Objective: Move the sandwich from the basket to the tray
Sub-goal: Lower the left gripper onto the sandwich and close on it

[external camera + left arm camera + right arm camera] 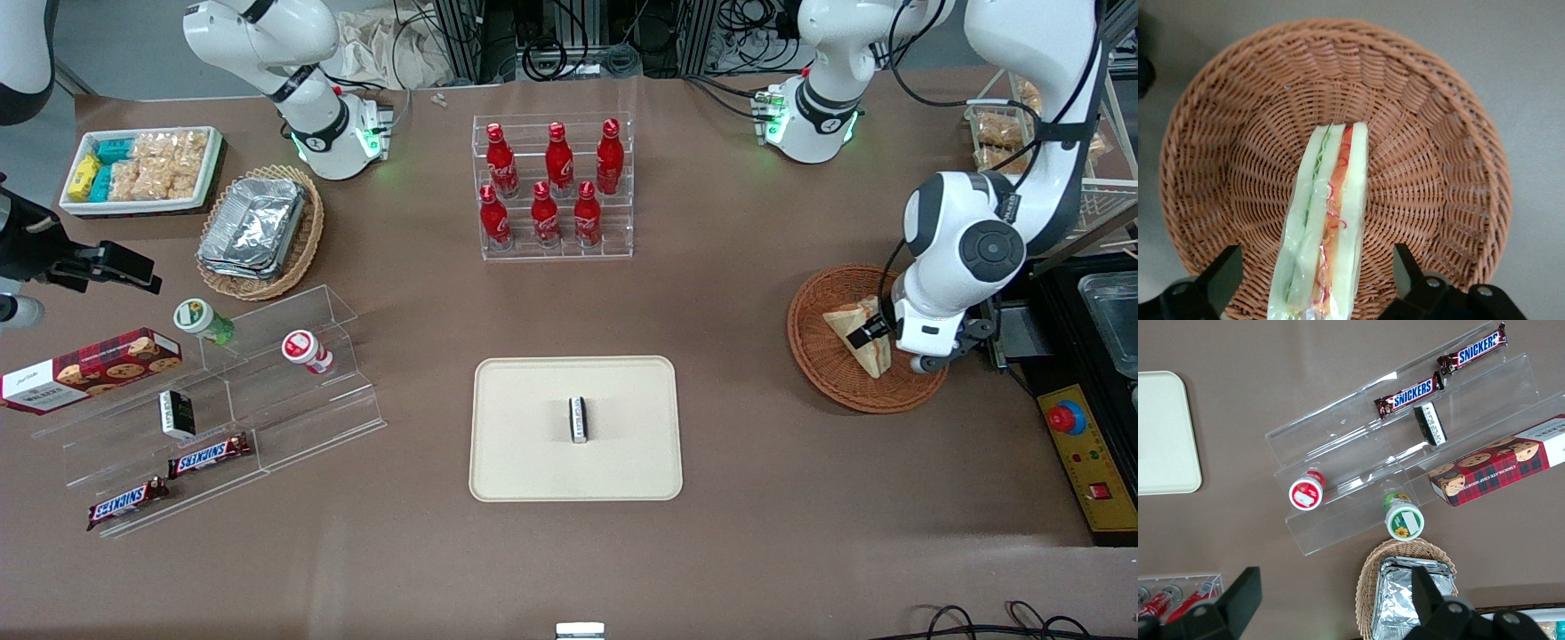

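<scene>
The sandwich (pixel 1321 227) stands on edge inside the round wicker basket (pixel 1431 153), which sits near the working arm's end of the bench (pixel 756 293), and the gripper (pixel 1318 283) hangs directly over it with its fingers (pixel 1221 270) spread apart, one on each flat bread face and neither visibly touching the wrap. That is the relation the grasp depends on: in the wrist view the wedge's long axis, marked by the red and green filling stripe, runs between the two fingers and away from the wrist, so a closing stroke would press across the thin dimension, bread face to bread face, rather than along the length. The sandwich leans slightly, its nearer end sitting a little closer to one finger than the other, so a small correction sideways may be wanted before descending. In the front view the gripper (pixel 876 333) is low over the basket (pixel 822 356), at the sandwich (pixel 867 342). The tray (pixel 524 462) lies well apart, toward the bench's middle and nearer its front edge, already carrying a small black-and-white packet (pixel 579 419) at its centre, so open tray floor remains on either side for the set-down.
</scene>
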Tool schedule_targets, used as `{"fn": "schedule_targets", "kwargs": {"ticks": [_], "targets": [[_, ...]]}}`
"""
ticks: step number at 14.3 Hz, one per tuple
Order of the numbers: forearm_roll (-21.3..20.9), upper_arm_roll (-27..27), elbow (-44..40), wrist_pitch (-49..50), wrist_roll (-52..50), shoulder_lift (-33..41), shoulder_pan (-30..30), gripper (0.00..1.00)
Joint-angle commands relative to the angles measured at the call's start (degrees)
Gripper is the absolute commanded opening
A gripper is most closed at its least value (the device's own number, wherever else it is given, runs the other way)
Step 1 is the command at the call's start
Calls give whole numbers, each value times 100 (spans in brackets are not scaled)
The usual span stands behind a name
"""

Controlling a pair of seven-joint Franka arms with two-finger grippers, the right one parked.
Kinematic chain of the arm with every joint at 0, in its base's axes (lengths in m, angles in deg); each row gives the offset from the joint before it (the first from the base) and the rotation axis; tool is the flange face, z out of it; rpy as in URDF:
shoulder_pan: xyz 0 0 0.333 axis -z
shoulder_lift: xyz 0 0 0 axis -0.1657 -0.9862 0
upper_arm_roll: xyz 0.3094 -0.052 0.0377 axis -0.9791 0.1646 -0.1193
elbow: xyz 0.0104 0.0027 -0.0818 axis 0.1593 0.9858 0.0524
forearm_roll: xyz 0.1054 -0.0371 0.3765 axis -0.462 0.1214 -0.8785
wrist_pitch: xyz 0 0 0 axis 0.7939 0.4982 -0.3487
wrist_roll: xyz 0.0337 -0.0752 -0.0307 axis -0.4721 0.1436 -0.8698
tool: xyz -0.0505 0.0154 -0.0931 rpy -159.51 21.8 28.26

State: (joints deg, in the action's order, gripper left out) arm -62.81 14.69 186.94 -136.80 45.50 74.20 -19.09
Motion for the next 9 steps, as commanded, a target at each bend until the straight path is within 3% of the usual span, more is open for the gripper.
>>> {"fn": "schedule_targets", "kwargs": {"ticks": [1,5,6,9], "targets": [[-127,-120,360,-556,-338,-98,-29,100],[-127,-156,343,-899,-925,-353,-21,98],[-127,-156,308,-953,-1319,-458,-3,82],[-136,-147,290,-1208,-1745,-538,24,6]]}}
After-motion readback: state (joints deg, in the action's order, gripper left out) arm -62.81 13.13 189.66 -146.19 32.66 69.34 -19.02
